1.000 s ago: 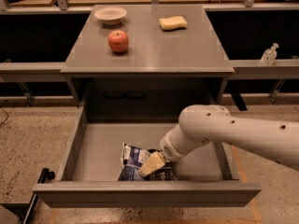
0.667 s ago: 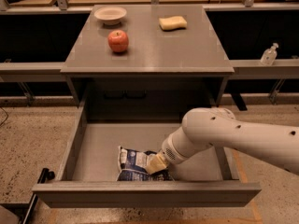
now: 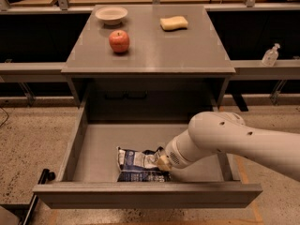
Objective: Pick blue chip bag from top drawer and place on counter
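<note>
The blue chip bag point(image 3: 137, 164), crinkled dark blue and white foil, lies on the floor of the open top drawer point(image 3: 79, 142) near its front panel. My gripper point(image 3: 162, 164) reaches down into the drawer from the right on the white arm and sits at the bag's right end, touching it. The arm's wrist hides most of the gripper. The counter point(image 3: 154, 46) is the grey cabinet top above the drawer.
On the counter stand a red apple point(image 3: 119, 41), a white bowl point(image 3: 111, 15) and a yellow sponge point(image 3: 174, 23). A clear bottle point(image 3: 271, 55) stands on the ledge at the right. The drawer's low side walls and front panel point(image 3: 145, 195) surround the bag.
The arm has barely moved, and the gripper has closed on the chip bag, which stays about where it was.
</note>
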Action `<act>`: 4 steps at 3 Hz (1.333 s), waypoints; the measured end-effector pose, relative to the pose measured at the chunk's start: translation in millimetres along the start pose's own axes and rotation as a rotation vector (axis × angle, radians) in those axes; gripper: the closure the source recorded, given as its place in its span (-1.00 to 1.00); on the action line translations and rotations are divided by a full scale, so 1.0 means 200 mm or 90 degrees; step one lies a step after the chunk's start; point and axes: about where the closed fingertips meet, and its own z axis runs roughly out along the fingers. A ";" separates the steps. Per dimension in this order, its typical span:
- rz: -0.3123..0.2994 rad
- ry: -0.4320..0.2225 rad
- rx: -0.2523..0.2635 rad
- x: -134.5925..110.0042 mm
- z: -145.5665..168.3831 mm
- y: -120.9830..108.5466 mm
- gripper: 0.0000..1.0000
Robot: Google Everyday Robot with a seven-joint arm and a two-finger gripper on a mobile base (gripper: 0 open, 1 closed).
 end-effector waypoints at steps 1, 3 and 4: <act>0.011 -0.024 -0.019 -0.02 -0.04 0.01 1.00; -0.015 -0.123 -0.100 -0.26 -0.40 -0.01 1.00; -0.045 -0.177 -0.130 -0.42 -0.63 -0.09 1.00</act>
